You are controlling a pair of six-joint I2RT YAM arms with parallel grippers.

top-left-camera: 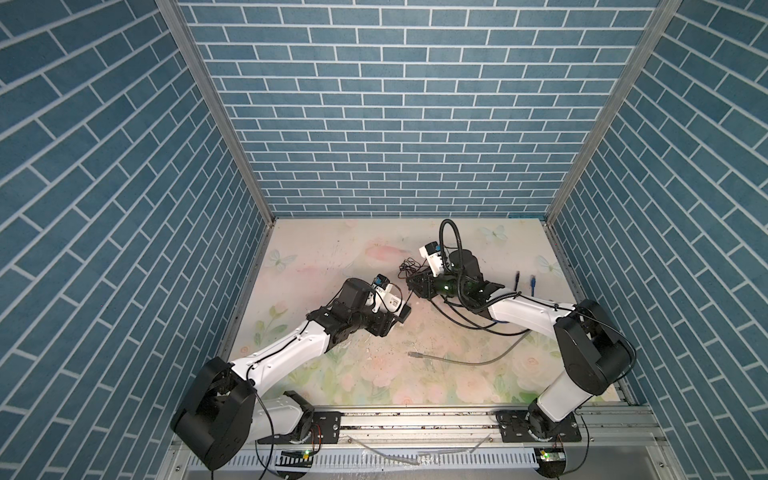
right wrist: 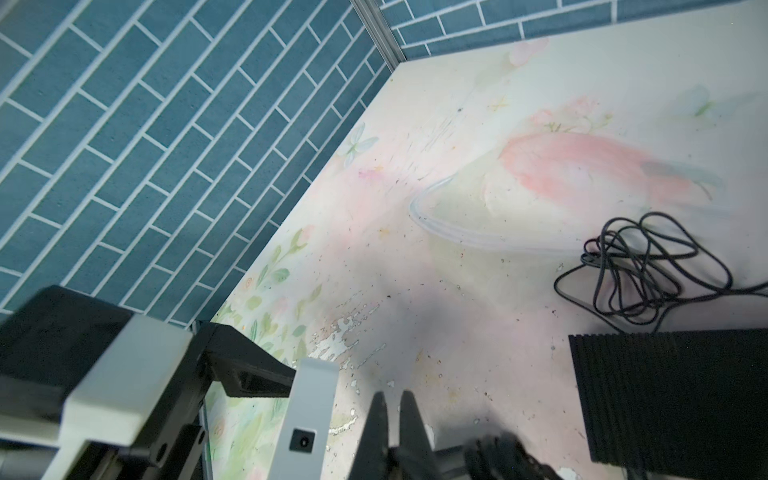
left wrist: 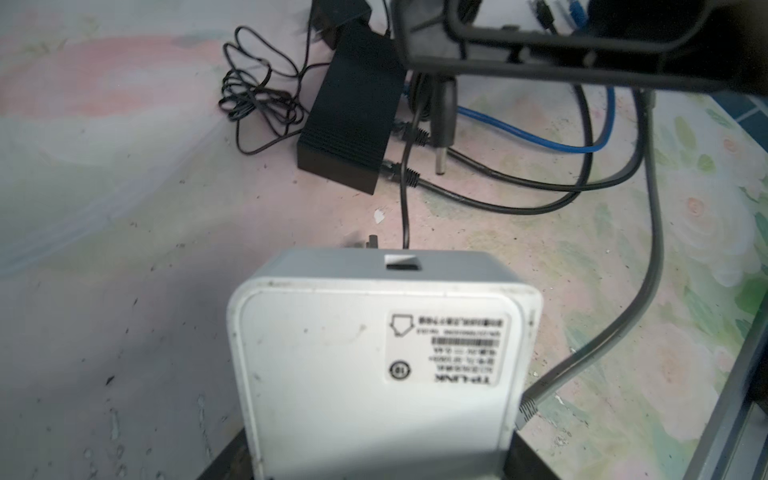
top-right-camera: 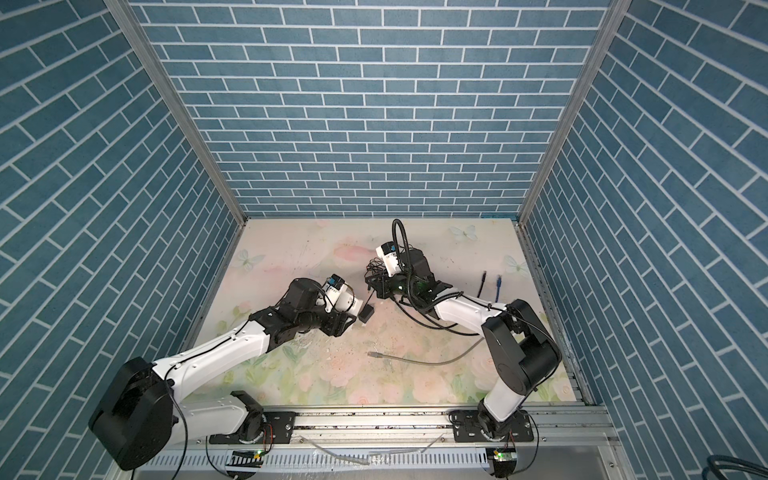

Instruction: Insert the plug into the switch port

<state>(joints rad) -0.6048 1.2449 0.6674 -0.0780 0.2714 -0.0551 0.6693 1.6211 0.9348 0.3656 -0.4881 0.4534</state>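
The left gripper (top-left-camera: 392, 323) stood spread wide around a white switch (left wrist: 374, 374), clamping its sides. The sticker (left wrist: 446, 349) on the switch read TP-LINK — upside down in the left wrist view — beside a circled 10; the finer print was too blurred to read. The switch's round port (right wrist: 302, 440) was empty. The right gripper (right wrist: 392, 401), fingers pressed together, pinched the plug (left wrist: 440, 160) — near the switch, not touching it. Beyond lay a black ribbed box (left wrist: 353, 112), a blue cable (left wrist: 519, 135) and a tangled wire (right wrist: 640, 266) on the floral table (top-left-camera: 374, 374).
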